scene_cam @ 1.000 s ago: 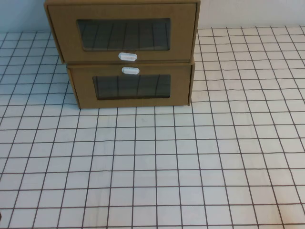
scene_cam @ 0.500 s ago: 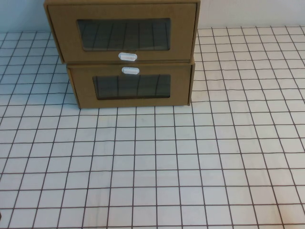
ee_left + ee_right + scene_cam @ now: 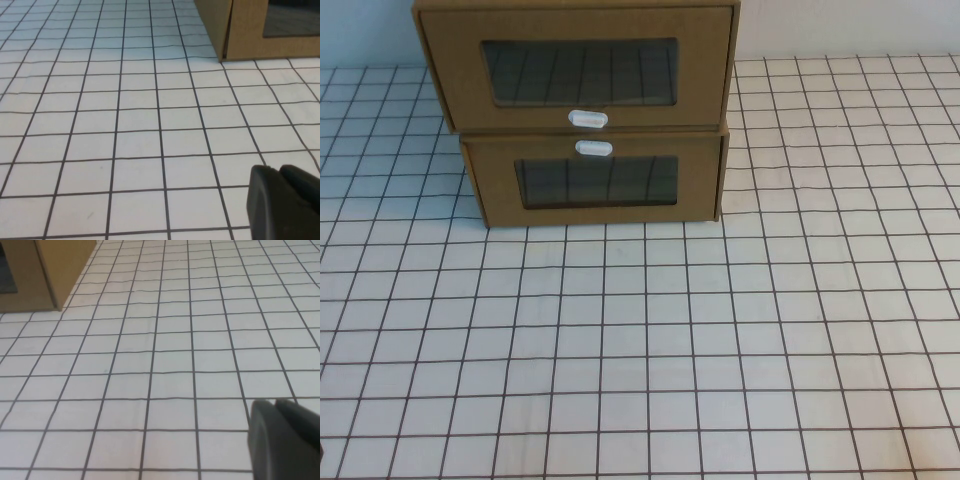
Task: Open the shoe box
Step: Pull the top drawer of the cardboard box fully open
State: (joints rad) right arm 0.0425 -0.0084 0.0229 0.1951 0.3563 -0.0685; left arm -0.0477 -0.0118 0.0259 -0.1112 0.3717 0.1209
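Observation:
Two brown cardboard shoe boxes are stacked at the back of the table, both closed. The upper box (image 3: 575, 65) and the lower box (image 3: 595, 190) each have a dark window in the front. A white handle (image 3: 588, 118) sits on the upper front and another white handle (image 3: 593, 148) on the lower. Neither arm appears in the high view. My left gripper (image 3: 279, 169) hovers low over the tiles, shut and empty, with the lower box's corner (image 3: 250, 30) far ahead. My right gripper (image 3: 275, 402) is also shut and empty, well short of the box's other corner (image 3: 60, 265).
A white tablecloth with a dark grid (image 3: 650, 340) covers the table in front of the boxes and to their right. A pale wall rises behind the boxes.

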